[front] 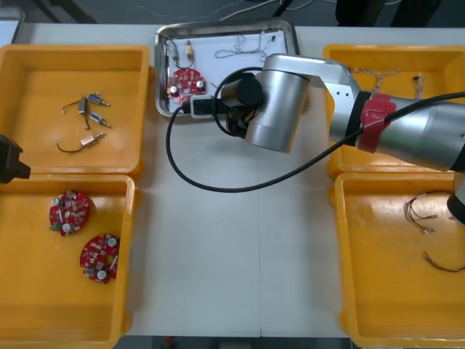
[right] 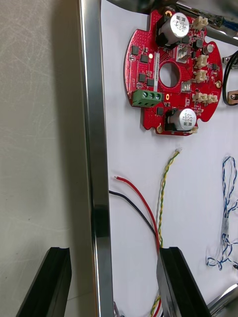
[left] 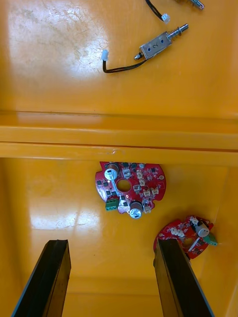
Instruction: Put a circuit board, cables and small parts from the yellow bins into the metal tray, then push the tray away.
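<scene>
The metal tray, white inside, stands at the far middle of the table. It holds a red circuit board, cables and small metal parts. My right arm reaches across to the tray's near rim. My right gripper is open and straddles that rim, one finger over the table and the other inside the tray. Beyond its fingers lie the board, a red and black cable, a yellow and green cable and a blue and white cable. My left gripper hangs open and empty over the near left bin.
The far left yellow bin holds small metal parts with black leads. Two red boards lie in the near left bin. Thin cables lie in the near right bin. Bare table runs between the bins.
</scene>
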Available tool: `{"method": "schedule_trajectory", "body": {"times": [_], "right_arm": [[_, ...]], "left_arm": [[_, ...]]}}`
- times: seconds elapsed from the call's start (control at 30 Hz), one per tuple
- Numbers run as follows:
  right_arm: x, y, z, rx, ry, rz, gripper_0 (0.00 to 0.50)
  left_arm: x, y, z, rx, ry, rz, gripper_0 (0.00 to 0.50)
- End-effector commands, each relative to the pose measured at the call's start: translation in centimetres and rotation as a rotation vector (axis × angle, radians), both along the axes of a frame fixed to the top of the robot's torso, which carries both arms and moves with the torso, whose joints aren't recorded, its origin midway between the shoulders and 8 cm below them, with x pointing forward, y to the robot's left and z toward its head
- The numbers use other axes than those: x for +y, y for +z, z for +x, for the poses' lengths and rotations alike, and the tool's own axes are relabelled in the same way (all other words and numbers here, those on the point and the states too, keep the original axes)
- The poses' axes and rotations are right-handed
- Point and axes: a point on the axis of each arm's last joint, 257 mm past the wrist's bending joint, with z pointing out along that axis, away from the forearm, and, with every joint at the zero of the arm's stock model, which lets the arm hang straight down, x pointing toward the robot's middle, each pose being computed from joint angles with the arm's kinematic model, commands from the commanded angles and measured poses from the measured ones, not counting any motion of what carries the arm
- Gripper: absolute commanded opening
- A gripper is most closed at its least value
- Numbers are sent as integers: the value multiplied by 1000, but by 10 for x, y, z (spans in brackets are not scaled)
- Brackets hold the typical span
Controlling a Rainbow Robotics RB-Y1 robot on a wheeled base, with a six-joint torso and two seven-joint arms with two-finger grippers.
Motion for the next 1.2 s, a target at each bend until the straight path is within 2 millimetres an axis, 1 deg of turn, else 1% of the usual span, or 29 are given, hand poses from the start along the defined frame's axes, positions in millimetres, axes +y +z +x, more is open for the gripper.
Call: {"method": "schedule_trajectory", "body": {"times": [0.03, 0.23, 0.33, 0.5, 0.63, 0.7, 0.73, 0.83, 0.93, 1.03, 1.1, 1.13, 1.2], "right_arm": [[24, 49, -1, -70, 50, -10, 500], [24, 57, -12, -64, 41, -31, 500], [22, 57, -20, -53, 40, -32, 500], [10, 58, -36, -29, 28, -25, 500], [-1, 66, -44, -28, 14, -30, 500], [-12, 68, -47, -9, -4, -27, 500], [-14, 69, -48, 0, -9, -24, 500], [-33, 71, -49, 38, -37, -11, 500], [-61, 78, -48, 56, -67, -9, 500], [-80, 82, -46, 67, -92, -10, 500], [-97, 85, -46, 84, -118, -8, 500], [-100, 85, -46, 90, -125, -7, 500], [-115, 87, -47, 116, -159, 11, 500]], "left_arm": [[19, 14, -6, -16, -55, 93, 500], [19, 14, -6, -16, -55, 93, 500], [19, 14, -6, -16, -55, 93, 500], [19, 14, -6, -16, -55, 93, 500], [19, 14, -6, -16, -55, 93, 500], [19, 14, -6, -16, -55, 93, 500], [19, 14, -6, -16, -55, 93, 500], [19, 14, -6, -16, -55, 93, 500], [19, 14, -6, -16, -55, 93, 500], [19, 14, -6, -16, -55, 93, 500], [19, 14, -6, -16, -55, 93, 500], [19, 14, -6, -16, -55, 93, 500], [19, 14, -6, -16, -55, 93, 500]]}}
